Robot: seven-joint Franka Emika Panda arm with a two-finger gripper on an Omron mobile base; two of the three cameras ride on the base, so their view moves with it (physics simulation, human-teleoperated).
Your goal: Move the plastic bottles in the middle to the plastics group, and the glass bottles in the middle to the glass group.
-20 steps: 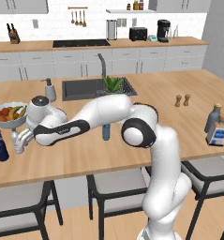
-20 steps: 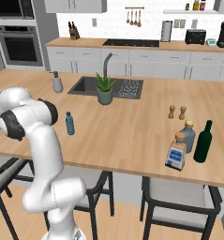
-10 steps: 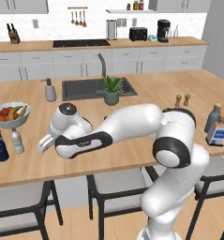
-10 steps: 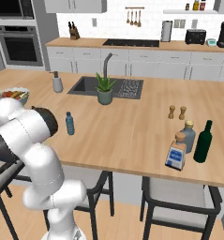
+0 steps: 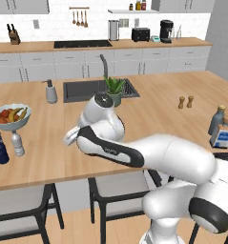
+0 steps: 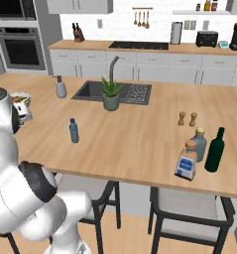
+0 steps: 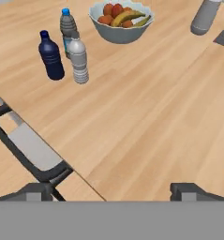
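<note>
Since half a second ago the arm has swung back from the counter's [image 5: 48,152] left end, and the clear-greyish bottle [image 5: 17,143] with the white cap now stands on its own beside the dark navy bottle [image 5: 0,150], just in front of the fruit bowl [image 5: 10,117].

From the hand camera, that slim bottle [image 7: 78,61] is upright, close to the navy bottle [image 7: 51,56] and the blue-capped clear bottle [image 7: 66,23], though whether it touches either is hard to tell. The end effector [image 7: 111,190] hovers above bare counter, well apart from the group; its two fingertips [image 7: 186,190] sit far apart with nothing between them.

The translucent blue bottle [image 6: 74,131] stands alone mid-counter, in front of the potted plant [image 6: 110,94]. At the right end, the squat square bottle [image 6: 187,161] with the cork stopper stands just beside the tall grey-blue bottle [image 6: 199,144] and the dark green bottle [image 6: 214,150], with the wooden shakers [image 6: 187,118] behind them.
</note>
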